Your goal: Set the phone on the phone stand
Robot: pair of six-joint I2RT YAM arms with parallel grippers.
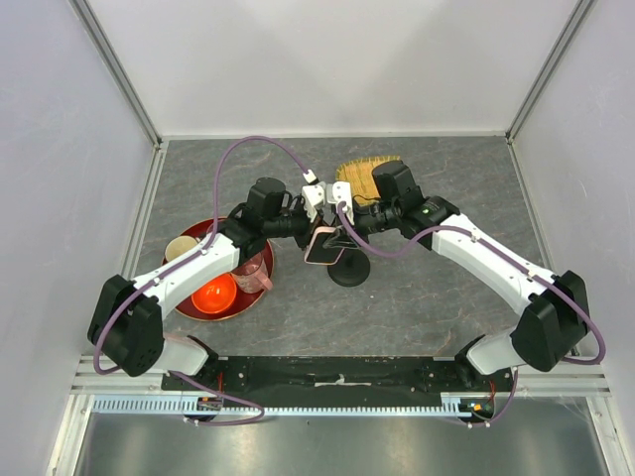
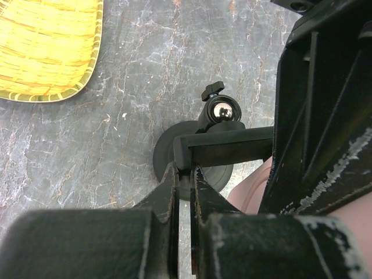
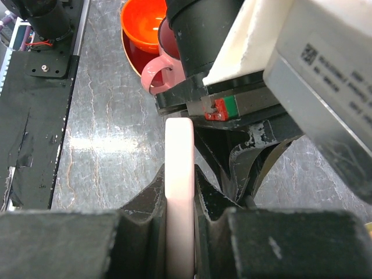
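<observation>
The phone (image 1: 320,249), pale pink at the edge, is held edge-on between the jaws of my right gripper (image 3: 179,174), which is shut on it. The phone hangs just above the phone stand (image 1: 349,272), a black disc base with a short cradle arm. In the left wrist view my left gripper (image 2: 186,174) is shut on the end of the stand's cradle arm (image 2: 224,145), above the disc base (image 2: 165,154). A corner of the phone (image 2: 250,189) shows pink beside it. In the top view the left gripper (image 1: 309,230) and the right gripper (image 1: 338,236) meet over the stand.
A red tray (image 1: 203,228) at the left holds a beige cup (image 1: 181,248), an orange bowl (image 1: 214,294) and a pink mug (image 1: 253,273). A yellow woven basket (image 1: 365,171) lies behind the grippers. White walls enclose the grey table.
</observation>
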